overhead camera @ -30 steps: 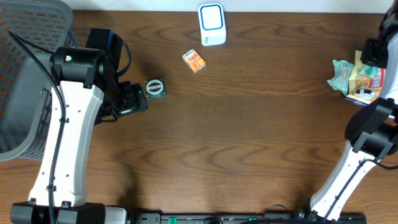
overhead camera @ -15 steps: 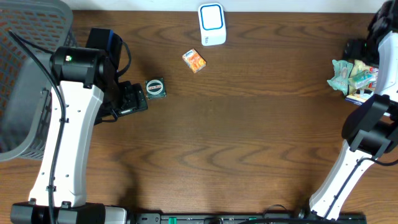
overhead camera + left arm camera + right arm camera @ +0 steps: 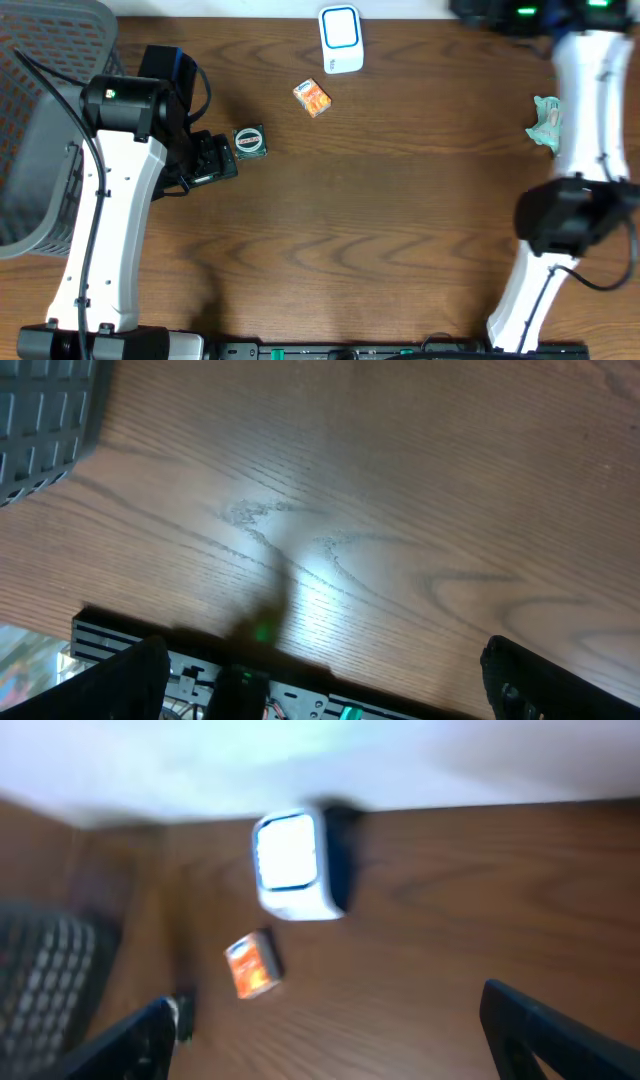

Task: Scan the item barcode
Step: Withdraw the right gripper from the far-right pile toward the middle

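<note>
You are holding the left tool (image 3: 325,675) and right tool (image 3: 325,1035) wide and empty. Fetching an item is likely coming next, perhaps gripping the orange box (image 3: 312,98) near the scanner (image 3: 341,40), upper centre.

A robotics lab bench laid out like a shop checkout.

Two white-and-black robot arms, the left arm (image 3: 110,230) and the right arm (image 3: 585,90), rise from a black mounting rail (image 3: 350,351) at the near edge of a dark wood-grain table (image 3: 400,200); that fixed rig says lab, not a real store. The retail look comes from what lies on the table: a white barcode scanner (image 3: 341,39) with a blue-edged window at the far edge, a grey plastic shopping basket (image 3: 40,120) at the left end, and small packaged goods: an orange packet (image 3: 312,98), a square dark packet (image 3: 249,141) and a pale green packet (image 3: 547,122). A plain pale wall (image 3: 300,760) stands behind the table.
</note>
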You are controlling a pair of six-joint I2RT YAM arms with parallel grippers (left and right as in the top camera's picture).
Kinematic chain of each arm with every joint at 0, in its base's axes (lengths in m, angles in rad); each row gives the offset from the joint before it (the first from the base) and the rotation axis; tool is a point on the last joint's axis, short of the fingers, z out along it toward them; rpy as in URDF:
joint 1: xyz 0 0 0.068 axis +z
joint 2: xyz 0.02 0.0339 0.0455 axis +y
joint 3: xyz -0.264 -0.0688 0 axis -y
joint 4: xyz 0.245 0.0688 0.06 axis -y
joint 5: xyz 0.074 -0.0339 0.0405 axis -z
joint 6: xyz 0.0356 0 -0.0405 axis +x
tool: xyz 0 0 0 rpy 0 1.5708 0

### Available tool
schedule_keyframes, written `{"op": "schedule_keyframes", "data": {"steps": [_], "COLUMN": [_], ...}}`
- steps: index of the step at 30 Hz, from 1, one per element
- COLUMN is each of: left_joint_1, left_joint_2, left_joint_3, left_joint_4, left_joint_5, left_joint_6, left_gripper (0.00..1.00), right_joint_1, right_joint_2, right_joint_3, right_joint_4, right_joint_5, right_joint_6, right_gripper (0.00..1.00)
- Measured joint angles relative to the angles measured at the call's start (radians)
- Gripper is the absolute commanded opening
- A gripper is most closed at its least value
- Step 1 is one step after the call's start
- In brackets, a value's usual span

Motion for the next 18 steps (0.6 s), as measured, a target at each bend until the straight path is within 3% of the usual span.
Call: {"op": "schedule_keyframes", "data": {"steps": [8,14,18], "left_joint_1": [0.0,0.0,0.0], "left_joint_2": [0.0,0.0,0.0], "left_joint_3": [0.0,0.0,0.0], "left_joint_4": [0.0,0.0,0.0], "left_joint_5": [0.0,0.0,0.0], "left_joint_6": [0.0,0.0,0.0], "left_gripper": [0.98,0.98,0.98], "right_joint_1": [0.336,0.446,0.47], "right_joint_2": [0.148,0.267,0.336], "right_joint_3": [0.0,0.0,0.0], "right_joint_4": [0.102,0.19,0.217], "right_joint_5": [0.229,0.326,0.348], "right_joint_6": [-0.009,-0.002,0.019], "right_gripper": [0.8,0.59,0.63]}}
